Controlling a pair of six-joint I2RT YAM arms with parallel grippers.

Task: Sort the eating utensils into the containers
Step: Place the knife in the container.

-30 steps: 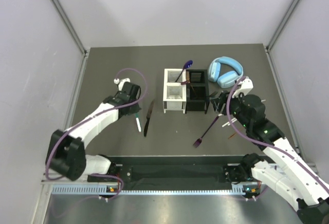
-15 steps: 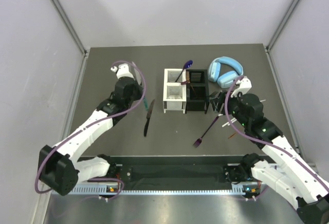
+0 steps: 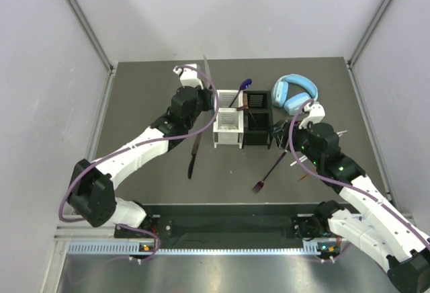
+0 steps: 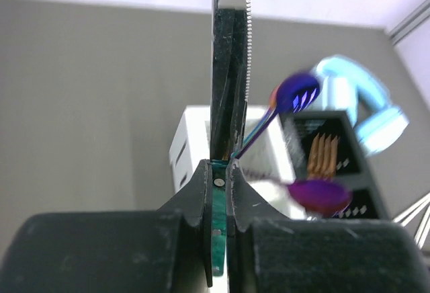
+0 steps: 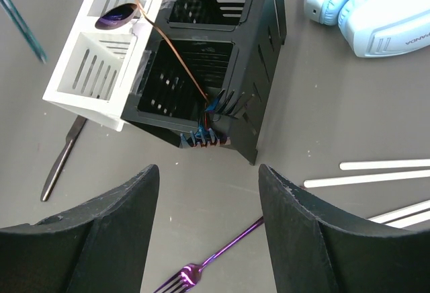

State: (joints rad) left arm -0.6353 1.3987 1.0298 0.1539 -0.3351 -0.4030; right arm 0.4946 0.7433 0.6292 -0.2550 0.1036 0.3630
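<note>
The left tool (image 4: 220, 169) is shut tight on the green-handled knife (image 4: 228, 71), pinching the green handle between its fingers, with the serrated blade sticking straight out past the fingertips. From above, that knife is held in the air just beside the far left corner of the white caddy (image 3: 227, 121), clear of the counter (image 3: 148, 85). A purple spoon (image 3: 243, 86) leans out of the caddy's far compartment.

The right tool (image 5: 208, 172) stands with its jaws wide apart and nothing between them, hovering above the counter near the front corner of the black caddy (image 5: 222, 51). A purple fork (image 5: 215, 261) lies below it and white sticks (image 5: 383, 172) lie off to its right.

A second ago the left tool was low over the left part of the counter, well apart from the caddies; since then it has swung up and across to the white caddy, carrying the knife along. The right tool has barely shifted, and the dark knife (image 3: 193, 155) and the fork lie where they were
</note>
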